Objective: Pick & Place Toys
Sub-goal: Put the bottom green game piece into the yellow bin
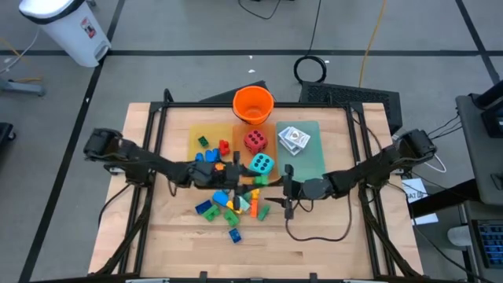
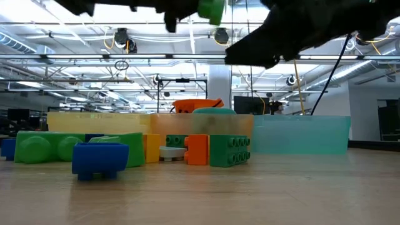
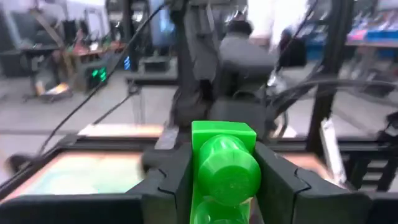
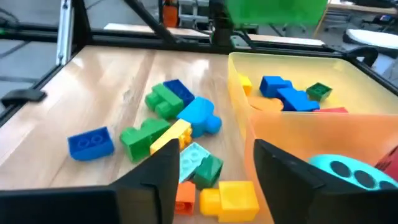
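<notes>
Holding a green brick pinched between its fingers, your left hand is hovering above the loose bricks; the yellow tray is lying just beyond it. Your right hand is waiting half-open, empty, beside the pile.

Two dark, jointed robot arms are seen over the table, each ending in a black two-finger left gripper or right gripper with angular, matte fingers; thin black cables are trailed along both.
</notes>
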Available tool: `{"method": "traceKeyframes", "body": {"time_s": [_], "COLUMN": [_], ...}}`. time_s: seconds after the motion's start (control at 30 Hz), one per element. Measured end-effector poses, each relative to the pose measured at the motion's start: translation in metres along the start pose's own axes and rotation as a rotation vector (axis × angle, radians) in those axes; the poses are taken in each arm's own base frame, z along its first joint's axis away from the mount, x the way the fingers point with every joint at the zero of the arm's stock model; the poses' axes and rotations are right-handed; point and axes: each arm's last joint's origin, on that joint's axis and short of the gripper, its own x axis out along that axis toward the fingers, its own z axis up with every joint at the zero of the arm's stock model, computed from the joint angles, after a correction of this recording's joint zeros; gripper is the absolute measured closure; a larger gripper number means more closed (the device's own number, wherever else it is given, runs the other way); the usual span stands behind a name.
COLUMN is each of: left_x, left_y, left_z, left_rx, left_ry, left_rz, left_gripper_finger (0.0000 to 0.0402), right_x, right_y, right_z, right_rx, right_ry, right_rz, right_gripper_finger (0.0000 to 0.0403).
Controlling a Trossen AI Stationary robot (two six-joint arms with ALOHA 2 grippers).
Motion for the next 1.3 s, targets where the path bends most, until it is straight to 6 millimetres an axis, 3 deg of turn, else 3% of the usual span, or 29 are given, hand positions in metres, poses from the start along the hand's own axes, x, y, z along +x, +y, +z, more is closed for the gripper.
{"method": "traceKeyframes", "body": {"time_s": [0.2, 0.27, 0.43, 0.73, 0.9, 1.3], "left_x": [-0.033, -0.047, -0.082, -0.132, -0.142, -0.142], "left_y": [0.008, 0.014, 0.032, 0.072, 0.09, 0.123], "left_z": [0.024, 0.021, -0.001, -0.072, -0.095, -0.118], "left_rx": [0.04, 0.04, -0.012, -0.241, -0.292, -0.281], "left_ry": [0.07, 0.113, 0.115, 0.099, 0.14, 0.247], "left_rz": [0.157, 0.245, 0.401, 0.64, 0.756, 0.87], "left_gripper_finger": [0.0271, 0.0271, 0.0271, 0.0271, 0.0271, 0.0271], "right_x": [-0.018, -0.023, -0.031, -0.032, -0.032, -0.032], "right_y": [-0.001, -0.002, 0.0, 0.0, 0.0, 0.0], "right_z": [0.008, 0.011, 0.016, 0.019, 0.02, 0.02], "right_rx": [0.008, 0.036, 0.05, 0.038, 0.041, 0.042], "right_ry": [0.064, 0.063, 0.068, 0.042, 0.033, 0.03], "right_rz": [0.011, 0.014, 0.027, 0.032, 0.033, 0.032], "right_gripper_finger": [0.0195, 0.0191, 0.0189, 0.0199, 0.0199, 0.0202]}}
